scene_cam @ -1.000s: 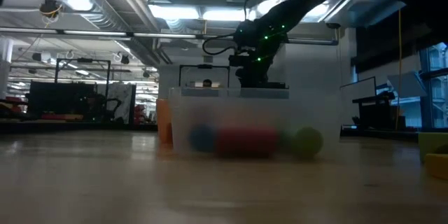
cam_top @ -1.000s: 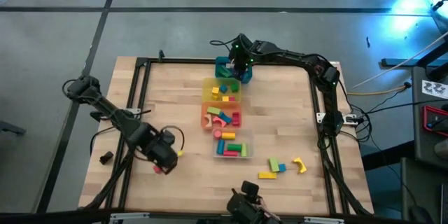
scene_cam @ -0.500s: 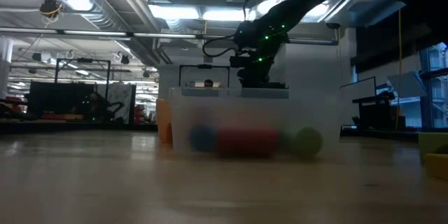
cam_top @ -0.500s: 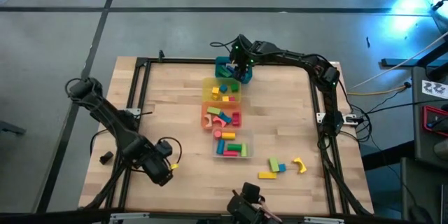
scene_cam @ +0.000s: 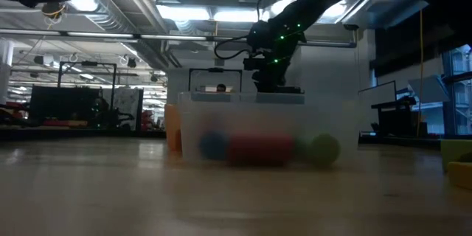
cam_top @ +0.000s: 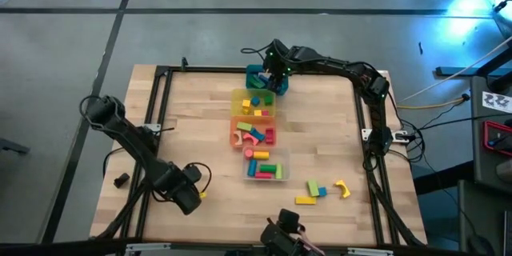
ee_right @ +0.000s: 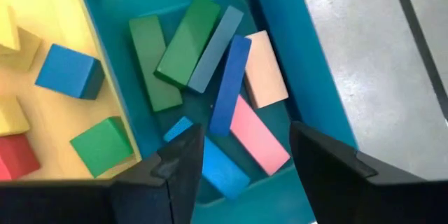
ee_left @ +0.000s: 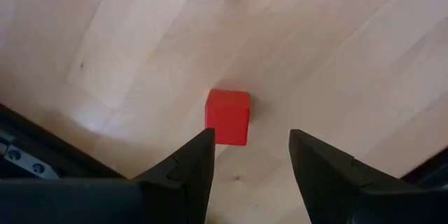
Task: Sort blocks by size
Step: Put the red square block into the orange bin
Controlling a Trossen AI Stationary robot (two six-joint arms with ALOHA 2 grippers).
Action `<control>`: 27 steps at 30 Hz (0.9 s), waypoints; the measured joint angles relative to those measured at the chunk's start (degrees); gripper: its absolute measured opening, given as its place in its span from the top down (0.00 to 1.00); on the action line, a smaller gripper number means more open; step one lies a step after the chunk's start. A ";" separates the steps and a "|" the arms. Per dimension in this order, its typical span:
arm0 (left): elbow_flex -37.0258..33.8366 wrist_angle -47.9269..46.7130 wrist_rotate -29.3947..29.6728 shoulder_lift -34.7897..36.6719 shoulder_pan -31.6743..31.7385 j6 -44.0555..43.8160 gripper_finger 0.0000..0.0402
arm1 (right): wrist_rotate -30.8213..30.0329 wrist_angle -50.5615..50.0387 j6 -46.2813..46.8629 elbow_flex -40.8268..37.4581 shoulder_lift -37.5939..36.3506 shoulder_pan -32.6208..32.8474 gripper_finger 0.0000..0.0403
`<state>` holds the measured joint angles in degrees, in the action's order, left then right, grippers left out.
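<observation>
A red cube (ee_left: 227,116) rests flat on the wood table near its near left corner; in the high view my left gripper hides it. My left gripper (ee_left: 250,135) (cam_top: 186,196) hovers over the cube, open, with the cube just ahead of the gap between its fingers, untouched. My right gripper (ee_right: 245,129) (cam_top: 274,76) is open and empty above the teal bin (ee_right: 308,77) at the far edge. Several bars in green, blue, grey-blue, tan and pink (ee_right: 231,84) lie in that bin.
A row of bins runs down the table's middle: teal (cam_top: 251,70), yellow (cam_top: 237,102), orange (cam_top: 237,128) and clear (cam_top: 284,166), each with blocks. Loose blocks (cam_top: 318,191) lie on the near right. The clear bin (scene_cam: 269,129) stands in the middle of the low view.
My left gripper has moved toward the table's near edge and now stands over the red cube, which has stayed where it was.
</observation>
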<state>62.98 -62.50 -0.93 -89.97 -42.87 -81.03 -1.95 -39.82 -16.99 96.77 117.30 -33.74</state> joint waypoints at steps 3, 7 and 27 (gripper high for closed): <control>0.00 0.03 -0.85 -0.89 0.31 -0.07 0.58 | -0.01 -1.00 0.00 0.00 -0.02 0.00 0.48; 0.00 -0.25 -4.49 -2.60 1.16 -1.20 0.58 | 0.01 -0.96 -0.02 0.00 -0.02 0.00 0.48; 0.00 -1.30 -7.91 -10.06 1.40 4.31 0.58 | -0.01 -0.98 -1.49 0.07 -0.09 0.00 0.48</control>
<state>62.98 -63.80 -8.84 -100.04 -41.47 -76.72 -1.96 -40.80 -18.48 96.84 117.21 -33.74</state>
